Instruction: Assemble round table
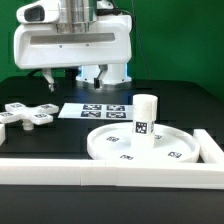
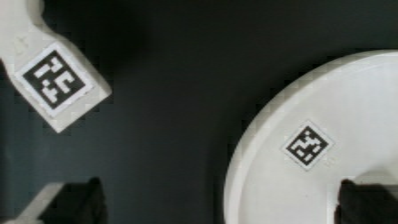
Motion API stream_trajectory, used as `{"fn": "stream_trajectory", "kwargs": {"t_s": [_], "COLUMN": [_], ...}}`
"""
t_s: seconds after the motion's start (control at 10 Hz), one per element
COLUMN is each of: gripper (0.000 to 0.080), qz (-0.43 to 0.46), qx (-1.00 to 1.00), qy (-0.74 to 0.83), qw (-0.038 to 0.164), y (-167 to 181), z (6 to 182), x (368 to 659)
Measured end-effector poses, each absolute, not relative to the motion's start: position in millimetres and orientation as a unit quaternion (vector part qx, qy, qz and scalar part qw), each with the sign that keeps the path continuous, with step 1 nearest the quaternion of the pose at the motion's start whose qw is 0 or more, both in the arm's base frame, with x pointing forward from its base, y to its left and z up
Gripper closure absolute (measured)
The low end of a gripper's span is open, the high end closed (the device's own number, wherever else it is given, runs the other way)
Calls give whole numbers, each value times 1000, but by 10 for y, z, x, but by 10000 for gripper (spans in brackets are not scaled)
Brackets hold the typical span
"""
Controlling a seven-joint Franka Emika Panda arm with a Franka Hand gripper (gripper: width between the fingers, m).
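Observation:
The large white rimmed disc (image 1: 118, 148) lies flat on the black table at the exterior view's right. The short cylindrical post (image 1: 146, 118) stands upright on its middle. The cross-shaped piece (image 1: 26, 116) lies flat at the exterior view's left. My gripper (image 1: 65, 76) hangs high above the table between the two, open and empty. In the wrist view one arm of the cross-shaped piece (image 2: 54, 75) with its marker and part of the disc (image 2: 329, 140) show, with bare table between them. My gripper (image 2: 214, 205) holds nothing, and its dark fingertips (image 2: 63, 205) stand wide apart.
The marker board (image 1: 97, 110) lies flat behind the disc. A long white rail (image 1: 100, 172) runs along the front edge and another rail (image 1: 212, 148) stands at the exterior view's right of the disc. The white robot base (image 1: 100, 45) stands at the back.

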State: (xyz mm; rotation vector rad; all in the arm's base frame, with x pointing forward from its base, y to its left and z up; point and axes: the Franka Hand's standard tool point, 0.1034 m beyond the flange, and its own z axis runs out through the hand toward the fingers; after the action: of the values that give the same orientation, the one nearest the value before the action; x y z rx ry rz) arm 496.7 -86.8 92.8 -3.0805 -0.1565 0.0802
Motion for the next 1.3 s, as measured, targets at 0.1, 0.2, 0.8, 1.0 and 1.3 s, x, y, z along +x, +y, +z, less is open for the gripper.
{"fn": "stream_trajectory", "kwargs": {"t_s": [0.1, 0.2, 0.8, 1.0, 1.3], "gripper": [151, 151, 151, 151, 151], "qz": [28, 29, 22, 23, 30], "qx": [-999, -999, -1000, -1000, -999], "qy": [-39, -21, -3, -2, 15], "qw": [25, 21, 9, 8, 4], "y": [-988, -1147, -1470, -1479, -1818], "z": [901, 895, 850, 844, 723], "x": [4963, 4928, 4857, 4854, 4709]}}
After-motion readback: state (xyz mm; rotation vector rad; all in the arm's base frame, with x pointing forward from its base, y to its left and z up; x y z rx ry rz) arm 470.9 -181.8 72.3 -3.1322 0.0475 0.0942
